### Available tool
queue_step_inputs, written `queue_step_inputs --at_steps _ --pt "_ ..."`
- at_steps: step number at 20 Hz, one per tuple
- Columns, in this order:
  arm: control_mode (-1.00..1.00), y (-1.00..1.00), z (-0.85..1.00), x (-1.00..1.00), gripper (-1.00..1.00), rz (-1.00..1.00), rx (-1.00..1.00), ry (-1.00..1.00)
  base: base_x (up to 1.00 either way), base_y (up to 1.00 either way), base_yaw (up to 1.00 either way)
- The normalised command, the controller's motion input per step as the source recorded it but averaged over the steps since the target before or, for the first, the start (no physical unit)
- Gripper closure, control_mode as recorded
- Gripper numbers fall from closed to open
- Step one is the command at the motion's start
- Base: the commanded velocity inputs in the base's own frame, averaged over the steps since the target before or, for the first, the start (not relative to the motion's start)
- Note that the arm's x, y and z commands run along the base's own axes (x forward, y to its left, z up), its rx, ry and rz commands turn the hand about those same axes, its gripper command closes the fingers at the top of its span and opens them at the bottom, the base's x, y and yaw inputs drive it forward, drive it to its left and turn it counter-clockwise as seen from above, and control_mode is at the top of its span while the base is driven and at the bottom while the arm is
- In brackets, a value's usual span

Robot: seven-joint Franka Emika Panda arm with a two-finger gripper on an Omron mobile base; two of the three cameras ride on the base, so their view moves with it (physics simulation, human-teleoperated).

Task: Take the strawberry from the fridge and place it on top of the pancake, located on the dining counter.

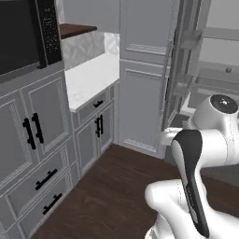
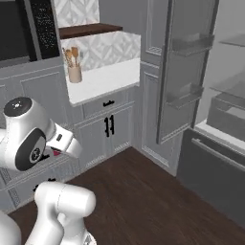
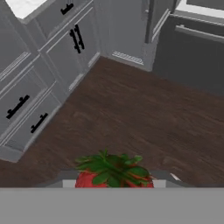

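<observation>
In the hand view a red strawberry (image 3: 113, 177) with green leaves sits at the bottom, and my gripper (image 3: 113, 183) is shut on it above the dark wood floor. From the right base camera a speck of red (image 2: 56, 152) shows under my hand, low in front of the cabinets. The fridge (image 2: 210, 162) stands to the right with its door (image 2: 184, 72) swung open and pale shelves inside; its door edge (image 1: 179, 60) is also seen from the left base. The pancake and the dining counter are out of view.
Light grey cabinets with black handles (image 1: 32, 130) line the left wall under a white countertop (image 1: 91, 77). A jar of wooden utensils (image 2: 73, 71) stands on it. A dark microwave (image 1: 25, 32) hangs at upper left. Dark wood floor (image 3: 144, 122) lies between cabinets and fridge.
</observation>
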Motion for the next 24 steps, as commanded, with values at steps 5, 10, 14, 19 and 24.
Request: queue_step_inputs --at_steps 5,10,14,19,24 --pt "1.00 0.00 0.00 0.00 1.00 0.00 0.00 0.00 -0.44 0.00 0.77" --pt "1.00 0.00 0.00 0.00 1.00 0.00 0.00 0.00 -0.38 0.12 0.77" --pt "1.00 0.00 0.00 0.00 1.00 0.00 0.00 0.00 -0.18 0.37 0.75" --pt "1.00 0.00 0.00 0.00 1.00 0.00 0.00 0.00 0.00 0.35 0.75" --pt "1.00 0.00 0.00 0.00 1.00 0.00 0.00 0.00 0.45 0.37 0.65"
